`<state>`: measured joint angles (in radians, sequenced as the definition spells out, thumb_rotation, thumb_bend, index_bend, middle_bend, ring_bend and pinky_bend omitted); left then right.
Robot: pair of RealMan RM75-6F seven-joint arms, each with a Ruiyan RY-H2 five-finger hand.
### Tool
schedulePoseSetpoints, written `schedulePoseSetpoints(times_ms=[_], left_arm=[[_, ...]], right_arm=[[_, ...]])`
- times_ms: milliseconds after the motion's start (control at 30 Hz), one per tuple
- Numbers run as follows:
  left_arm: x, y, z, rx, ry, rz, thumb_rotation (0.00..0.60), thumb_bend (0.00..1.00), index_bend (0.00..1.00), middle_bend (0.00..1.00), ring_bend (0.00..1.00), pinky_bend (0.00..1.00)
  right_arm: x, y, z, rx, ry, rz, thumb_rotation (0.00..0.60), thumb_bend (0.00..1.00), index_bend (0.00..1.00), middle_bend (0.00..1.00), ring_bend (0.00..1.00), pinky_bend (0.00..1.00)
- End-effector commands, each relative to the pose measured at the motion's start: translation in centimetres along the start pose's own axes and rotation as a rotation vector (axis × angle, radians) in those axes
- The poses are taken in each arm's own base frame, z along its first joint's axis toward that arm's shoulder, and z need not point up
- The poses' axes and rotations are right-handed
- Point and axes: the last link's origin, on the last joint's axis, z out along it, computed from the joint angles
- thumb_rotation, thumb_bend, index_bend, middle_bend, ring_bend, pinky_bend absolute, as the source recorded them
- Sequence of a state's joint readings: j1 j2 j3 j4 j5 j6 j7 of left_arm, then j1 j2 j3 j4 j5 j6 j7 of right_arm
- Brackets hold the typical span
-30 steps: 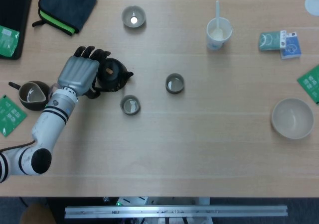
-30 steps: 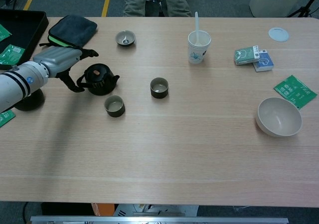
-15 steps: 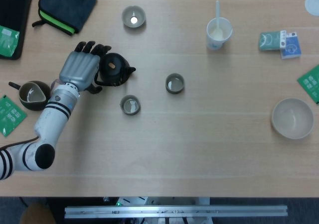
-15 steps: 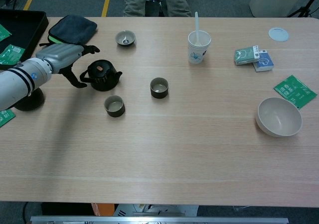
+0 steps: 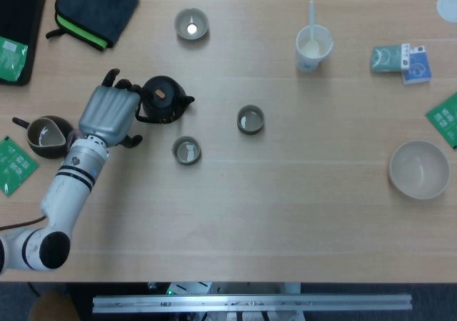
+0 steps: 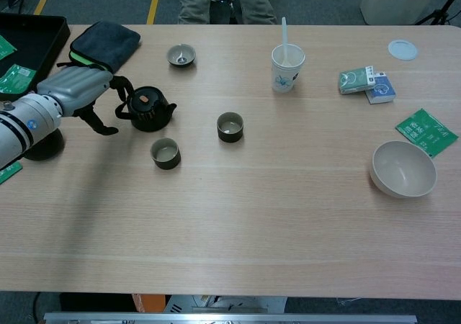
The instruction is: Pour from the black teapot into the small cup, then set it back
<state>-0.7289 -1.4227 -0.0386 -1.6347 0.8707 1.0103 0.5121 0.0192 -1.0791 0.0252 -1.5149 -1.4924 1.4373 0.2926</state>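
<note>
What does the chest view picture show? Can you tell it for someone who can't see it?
The robot's left hand is beside a black teapot standing upright on a wooden table, its fingers at the teapot's handle. A small cup sits just in front of the teapot, another cup to its right, and a pale bowl sits far right.

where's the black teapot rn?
Left side of the table in both views: black teapot stands just right of the left robot hand, above a small cup.

The left hand [image 5: 108,114] is at the black teapot's [image 5: 162,98] handle, but does not grip it yet.
</note>
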Motion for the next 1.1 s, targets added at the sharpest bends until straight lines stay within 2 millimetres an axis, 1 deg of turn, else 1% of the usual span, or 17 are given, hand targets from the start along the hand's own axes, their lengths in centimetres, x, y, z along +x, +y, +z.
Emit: schedulePoseSetpoints(times_ms=[33, 200, 400, 667, 1100], left_arm=[[-0.1, 0.4, -0.2, -0.007, 0.003, -0.010, 0.600, 0.19, 0.27, 0.33, 0.21, 0.07], [-0.2, 1.3, -0.5, -0.023, 0.007, -0.033, 0.600, 0.19, 0.27, 0.33, 0.21, 0.07], [-0.2, 2.0, -0.2, -0.027, 0.006, -0.053, 0.600, 0.19, 0.27, 0.33, 0.21, 0.07], [-0.7, 2.4, 0.0, -0.019, -0.017, -0.053, 0.600, 0.19, 0.27, 0.33, 0.22, 0.07], [-0.6, 2.8, -0.5, -0.014, -0.021, -0.071, 0.600, 0.19, 0.27, 0.33, 0.22, 0.07]], right_arm=[[0.0, 0.1, -0.1, -0.001, 0.000, 0.001, 0.600, 0.12, 0.31, 0.29, 0.20, 0.25], [0.0, 0.3, -0.2, -0.006, 0.000, 0.002, 0.600, 0.12, 0.31, 0.29, 0.20, 0.25], [-0.1, 0.5, -0.3, -0.012, -0.003, 0.003, 0.600, 0.12, 0.31, 0.29, 0.20, 0.25], [-0.1, 0.8, -0.3, -0.020, -0.006, 0.003, 0.600, 0.12, 0.31, 0.29, 0.20, 0.25], [-0.3, 0.9, -0.1, -0.019, -0.011, 0.006, 0.600, 0.12, 0.31, 0.29, 0.20, 0.25]])
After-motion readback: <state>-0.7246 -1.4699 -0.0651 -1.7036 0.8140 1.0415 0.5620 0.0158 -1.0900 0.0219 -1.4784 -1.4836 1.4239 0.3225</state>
